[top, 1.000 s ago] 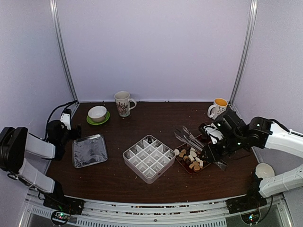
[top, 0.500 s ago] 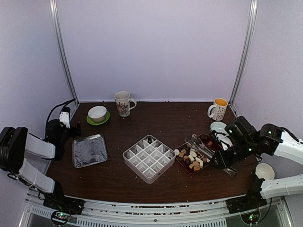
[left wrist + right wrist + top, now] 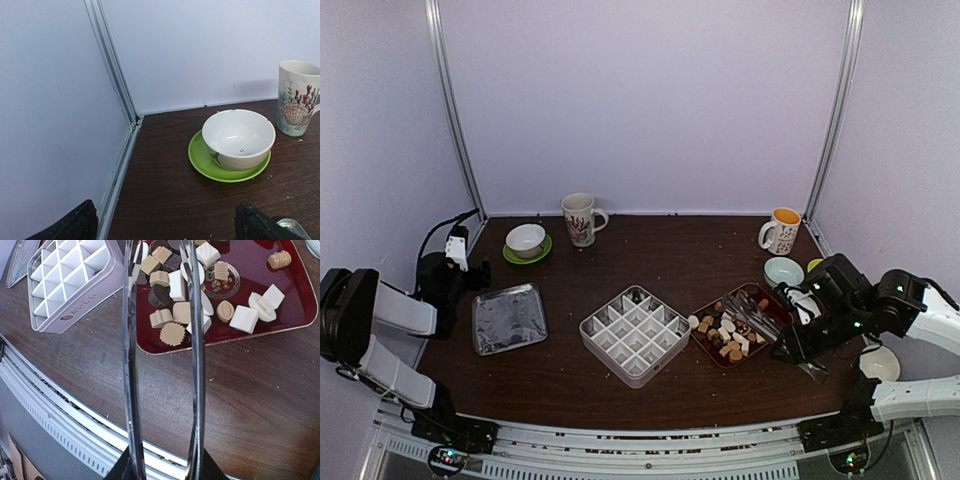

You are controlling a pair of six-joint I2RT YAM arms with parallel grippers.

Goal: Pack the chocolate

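Presently: small dark-brown, tan and white chocolate pieces (image 3: pixel 172 285), loose in shallow red tray (image 3: pixel 295 315). Judged light, rigid, smooth, easily scuffed; pinch one piece across flat sides. Tool: long metal tongs (image 3: pixel 131 365), clasped by right gripper (image 3: pixel 165 467), half-spread above them, nothing between tips.

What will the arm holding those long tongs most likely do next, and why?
Probably lower the tongs and squeeze them on one chocolate. The right gripper grips the tongs, whose tips stand apart over the chocolates on the red tray, and the white divided box beside it looks mostly empty.
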